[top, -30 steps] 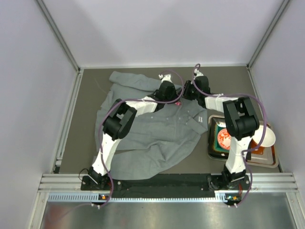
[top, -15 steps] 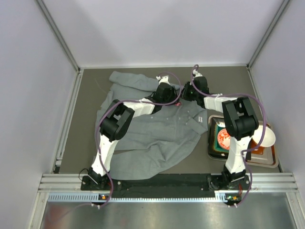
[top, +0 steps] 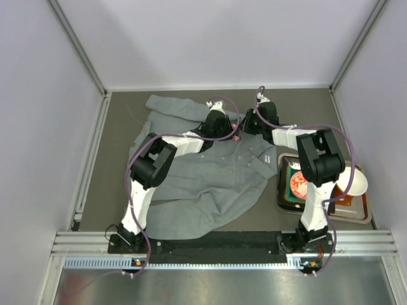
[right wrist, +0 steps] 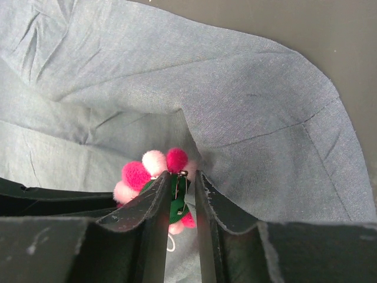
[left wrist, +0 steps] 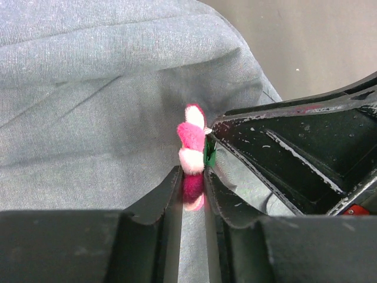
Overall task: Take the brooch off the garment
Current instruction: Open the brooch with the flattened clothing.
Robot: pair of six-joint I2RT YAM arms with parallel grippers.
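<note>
The grey garment (top: 203, 184) lies spread and rumpled across the table. The pink and magenta pom-pom brooch (top: 236, 135) sits near its collar end, between my two grippers. In the left wrist view my left gripper (left wrist: 192, 184) is shut on the lower petals of the brooch (left wrist: 191, 138), which stands edge-on over the garment (left wrist: 88, 118). In the right wrist view my right gripper (right wrist: 178, 191) is closed on the brooch's (right wrist: 154, 162) green back and metal pin, with a fold of garment (right wrist: 253, 118) against its right finger. In the top view the left gripper (top: 229, 131) and right gripper (top: 244, 129) meet tip to tip.
A metal tray (top: 282, 202) at the right holds a round orange-and-red item (top: 297, 184) and a white bowl (top: 356, 181). Grey walls enclose the dark table (top: 305, 108) on three sides.
My left wrist has shifted slightly to the left, away from the right gripper, with the brooch still between the grippers. The right arm has barely moved.
</note>
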